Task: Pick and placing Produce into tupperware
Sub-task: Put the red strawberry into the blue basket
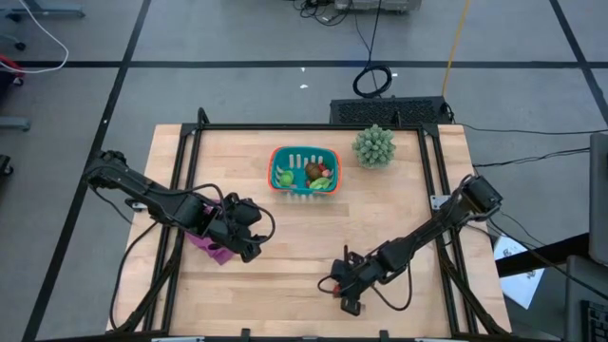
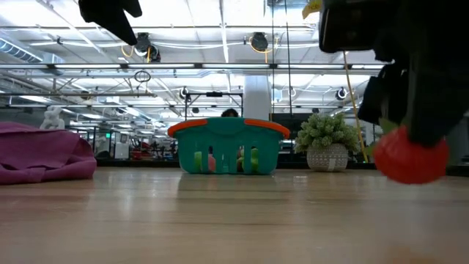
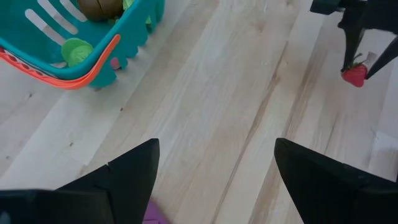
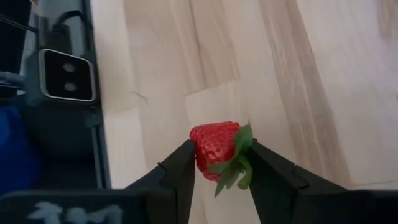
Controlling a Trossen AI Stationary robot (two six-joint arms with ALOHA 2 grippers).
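The teal basket with the orange rim [image 1: 274, 169] stands at the table's far middle. It holds a green piece [image 1: 284, 177], a brown kiwi-like piece [image 1: 314, 171] and small red pieces. My right gripper [image 1: 349, 296] is near the table's near edge, shut on a red toy strawberry [image 4: 211, 143]. That strawberry also shows in the low view [image 2: 410, 158] and the left wrist view [image 3: 354, 76]. My left gripper [image 1: 249, 242] hangs open over bare wood left of centre [image 3: 214, 168], beside the purple cloth [image 1: 211, 249]. My right gripper pinches the strawberry between its two fingers, one on each side of the red body [image 4: 200, 149]. The green leaf cap [image 4: 239, 155] lies against one finger. The fingers come from above, pointing down. In the low view the strawberry hangs clear of the table.
The spiky pale-green plant ball [image 1: 374, 145] stands in its pot right of the basket, at the far edge. The purple cloth [image 2: 40, 154] lies bunched under my left arm. Open wood lies between the two grippers and the basket. A dark frame runs around the table.
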